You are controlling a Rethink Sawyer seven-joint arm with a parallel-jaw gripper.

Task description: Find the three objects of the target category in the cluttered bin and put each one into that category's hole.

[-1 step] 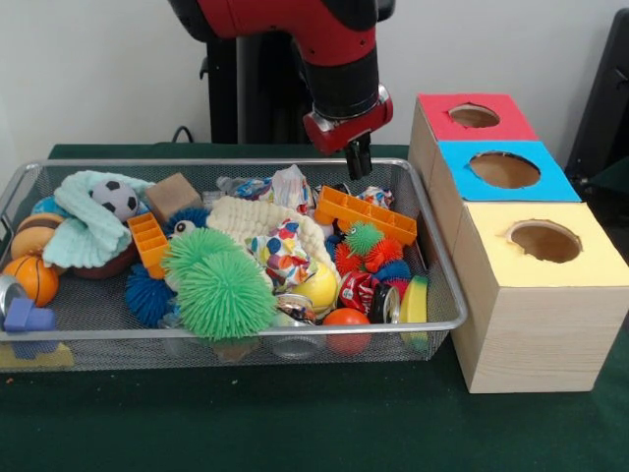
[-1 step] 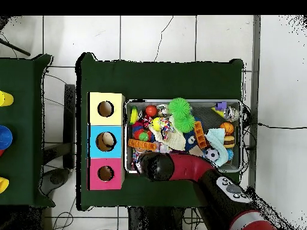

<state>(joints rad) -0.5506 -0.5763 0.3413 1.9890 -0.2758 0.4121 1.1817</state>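
Wire-mesh bin (image 1: 447,295) on the green table (image 1: 295,423), crammed: basketball (image 1: 31,278) at far left, soccer ball (image 1: 116,198), green spiky ball (image 1: 224,292) in front, crushed soda can (image 1: 366,293). Over the bin's back right corner, pincer (image 1: 358,157) hanging empty, closed. Further right, box (image 1: 531,324) with red, blue and yellow holes.

The bin (image 1: 432,295) was fine silvery wire mesh with a smooth metal rim. The green ball (image 1: 224,291) looked soft and rubbery, bristling with thin strands. The orange blocks (image 1: 366,214), just below the gripper (image 1: 358,157), were glossy hard plastic. The mint cloth (image 1: 90,224) looked fluffy and matt. The boxes (image 1: 531,339) showed pale bare wood grain, their tops matt painted. Dull green fabric covered the table (image 1: 295,423). The arm's red shell (image 1: 324,39) shone smooth.
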